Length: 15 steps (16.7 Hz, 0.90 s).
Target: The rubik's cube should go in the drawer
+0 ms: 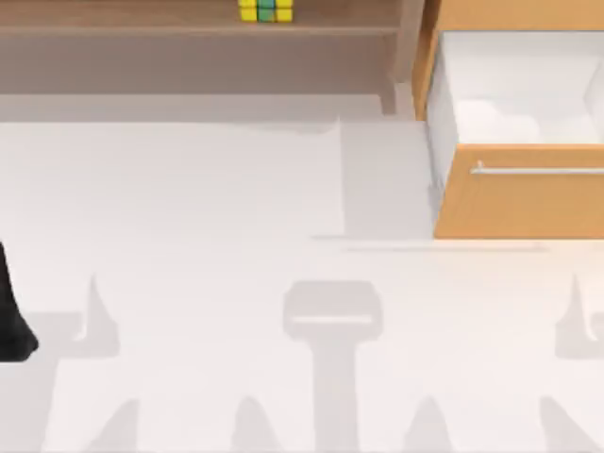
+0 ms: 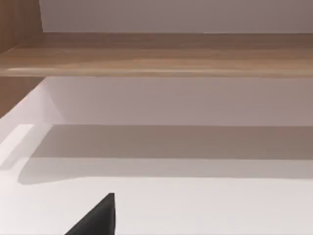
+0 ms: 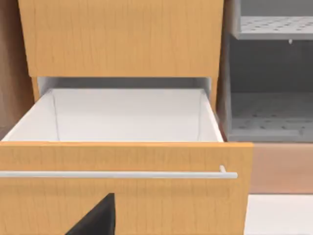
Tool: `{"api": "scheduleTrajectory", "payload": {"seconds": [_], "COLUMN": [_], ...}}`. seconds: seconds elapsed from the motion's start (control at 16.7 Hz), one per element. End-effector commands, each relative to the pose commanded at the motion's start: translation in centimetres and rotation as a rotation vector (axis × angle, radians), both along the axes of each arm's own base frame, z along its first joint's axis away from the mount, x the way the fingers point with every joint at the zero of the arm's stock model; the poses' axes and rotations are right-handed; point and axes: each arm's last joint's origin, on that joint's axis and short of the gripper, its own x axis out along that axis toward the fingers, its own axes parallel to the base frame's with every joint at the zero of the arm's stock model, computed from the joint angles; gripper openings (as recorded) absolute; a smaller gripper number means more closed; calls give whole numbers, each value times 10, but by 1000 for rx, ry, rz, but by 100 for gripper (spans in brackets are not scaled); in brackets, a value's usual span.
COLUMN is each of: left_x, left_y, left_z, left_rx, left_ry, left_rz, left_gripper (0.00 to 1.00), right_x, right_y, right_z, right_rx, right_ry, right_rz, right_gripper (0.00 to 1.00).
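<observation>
Rubik's cube (image 1: pixel 265 10): sitting on the brown wooden shelf (image 1: pixel 189 24) at the far side of the table (image 1: pixel 189 189), left of the drawer.
Drawer (image 1: pixel 528 193): standing pulled open at the far right, white interior showing, silver handle (image 1: pixel 538 171) running across its front panel.
Left arm (image 1: pixel 11 311): showing as a dark shape at the table's left edge, well apart from the cube; whether its fingers are spread, I cannot tell.
Right gripper (image 3: pixel 98 218): facing the drawer's front panel, a dark finger tip poking into its wrist view; spread or pressed together, I cannot tell.
</observation>
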Motion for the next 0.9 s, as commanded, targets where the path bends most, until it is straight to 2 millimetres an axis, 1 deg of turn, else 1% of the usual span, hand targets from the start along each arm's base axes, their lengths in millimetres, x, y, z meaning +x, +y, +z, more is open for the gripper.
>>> {"api": "scheduleTrajectory", "payload": {"seconds": [0.12, 0.24, 0.36, 0.54, 0.66, 0.72, 0.78, 0.9], "left_x": [0, 0, 0, 0, 0, 0, 0, 0], "left_y": [0, 0, 0, 0, 0, 0, 0, 0], "left_z": [0, 0, 0, 0, 0, 0, 0, 0], "left_rx": [0, 0, 0, 0, 0, 0, 0, 0], "left_ry": [0, 0, 0, 0, 0, 0, 0, 0], "left_rz": [0, 0, 0, 0, 0, 0, 0, 0], "left_gripper": [100, 100, 100, 100, 100, 100, 100, 100], "right_x": [0, 0, 2, 14, 30, 42, 57, 91], "right_y": [0, 1, 4, 15, 26, 34, 45, 71], "right_z": [0, 7, 24, 60, 88, 102, 115, 136], "right_rx": [0, 6, 13, 22, 28, 31, 34, 41], "right_ry": [0, -14, -45, -83, -101, -107, -109, -114], "right_rz": [0, 5, 22, 68, 101, 118, 133, 160], "right_gripper": [100, 100, 100, 100, 100, 100, 100, 100]}}
